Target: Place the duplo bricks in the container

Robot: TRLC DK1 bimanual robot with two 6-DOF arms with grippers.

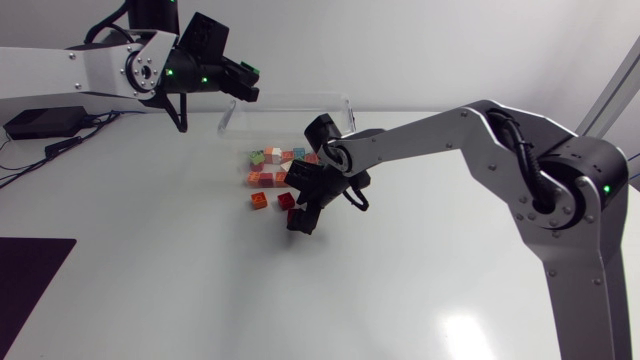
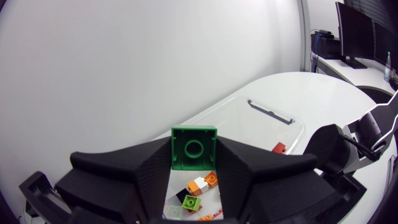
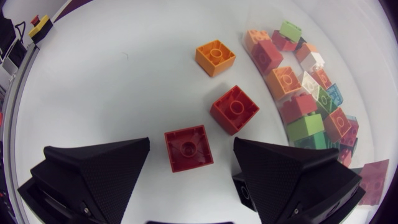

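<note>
My left tool [image 1: 243, 88] is clamped on a green duplo brick [image 2: 194, 148] and holds it up high by one end of the clear container [image 1: 300, 100]. My right tool [image 1: 302, 220] is down at the counter [image 1: 150, 280]. Its fingers are apart, one on each side of a red brick [image 3: 188, 149], and do not touch it. A second red brick [image 3: 234, 109] and an orange brick [image 3: 215, 57] lie just ahead. A pile of bricks [image 3: 305, 93] sits beside them.

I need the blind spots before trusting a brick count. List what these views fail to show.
- Head view: the right gripper covers the red brick between its fingers.
- Left wrist view: the left gripper hides most of the container, so its bricks cannot be counted.
- Right wrist view: the brick pile runs off the edge and behind a finger.
</note>
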